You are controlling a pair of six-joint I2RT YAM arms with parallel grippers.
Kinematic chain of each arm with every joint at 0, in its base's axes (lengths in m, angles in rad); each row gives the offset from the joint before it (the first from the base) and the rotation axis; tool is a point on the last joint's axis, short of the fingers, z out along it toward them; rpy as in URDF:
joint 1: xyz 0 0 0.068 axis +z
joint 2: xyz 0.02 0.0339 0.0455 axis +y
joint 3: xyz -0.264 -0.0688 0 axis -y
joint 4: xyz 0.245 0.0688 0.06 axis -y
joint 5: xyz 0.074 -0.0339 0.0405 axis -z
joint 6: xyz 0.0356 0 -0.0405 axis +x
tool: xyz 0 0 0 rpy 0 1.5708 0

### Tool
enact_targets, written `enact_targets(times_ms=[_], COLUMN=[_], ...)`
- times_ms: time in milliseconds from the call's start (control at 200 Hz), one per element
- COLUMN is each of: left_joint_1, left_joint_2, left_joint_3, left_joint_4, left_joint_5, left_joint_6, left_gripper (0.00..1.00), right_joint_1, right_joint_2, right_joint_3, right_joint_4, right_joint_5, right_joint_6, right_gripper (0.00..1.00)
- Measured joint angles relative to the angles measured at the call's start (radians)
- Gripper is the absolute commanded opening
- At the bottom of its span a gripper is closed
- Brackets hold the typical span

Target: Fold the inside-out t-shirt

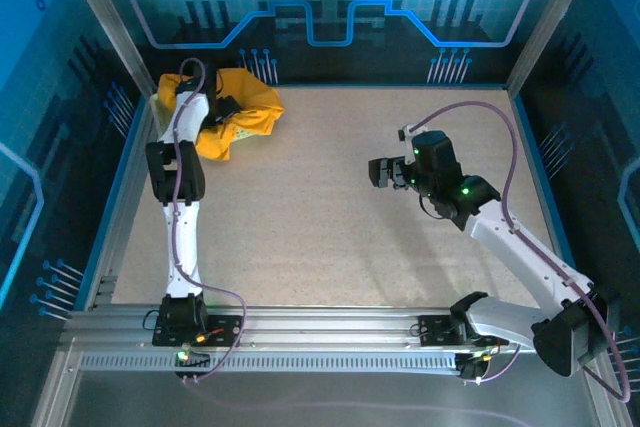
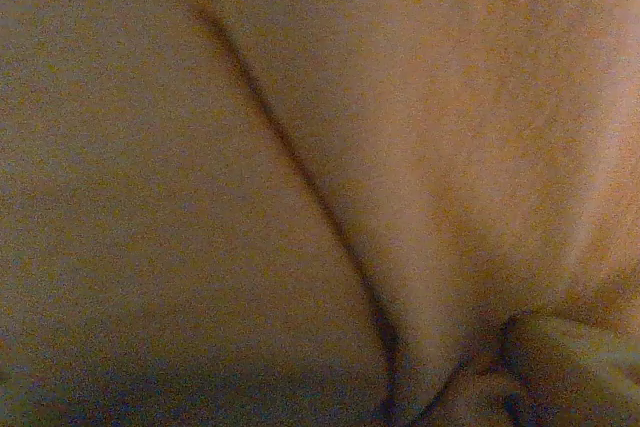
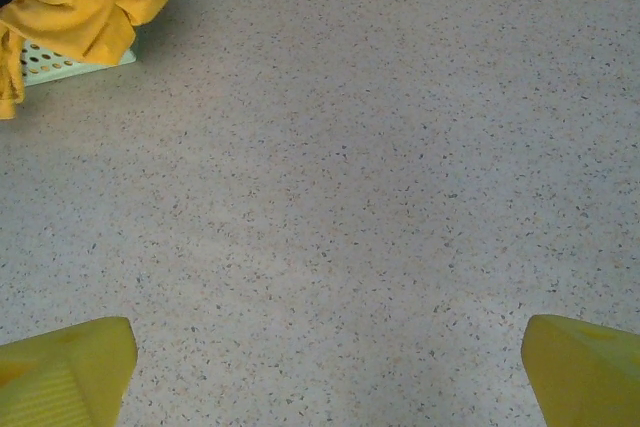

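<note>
t-shirt [image 1: 250,107] bunched far-left on lattice basket [image 3: 60,62] | my left gripper [image 1: 222,107] nearer, seemingly pressed into cloth, spread unreadable | my right gripper [image 1: 382,171] wide, empty, well apart

Cloth: the inside-out t-shirt [image 1: 252,107] lies bunched in the far left corner of the table [image 1: 320,237].
Left: the left gripper [image 1: 222,107] is down in the cloth, its jaws hidden.
Right: the right gripper [image 1: 384,172] hangs over bare table, right of the middle, pointing left.
</note>
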Motion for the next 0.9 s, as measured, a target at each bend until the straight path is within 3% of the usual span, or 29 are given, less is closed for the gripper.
enact_targets(times_ms=[225, 505, 685, 900], left_joint_1=[0.027, 0.068, 0.114, 0.139], left_joint_2=[0.018, 0.019, -0.026, -0.190], left_joint_3=[0.014, 0.064, 0.064, 0.064], left_joint_4=[0.032, 0.035, 0.043, 0.055], left_joint_5=[0.069, 0.089, 0.097, 0.097], left_joint_6=[-0.025, -0.016, -0.025, -0.025], left_gripper=[0.34, 0.00, 0.00, 0.00], right_joint_1=[0.008, 0.009, 0.011, 0.015], right_joint_2=[-0.012, -0.053, -0.090, -0.114], right_joint_3=[-0.002, -0.008, -0.013, -0.022], right_joint_4=[-0.016, -0.038, -0.045, -0.057], right_joint_5=[0.013, 0.015, 0.021, 0.022], right_joint_6=[0.001, 0.005, 0.012, 0.016], right_gripper=[1.00, 1.00, 1.00, 1.00])
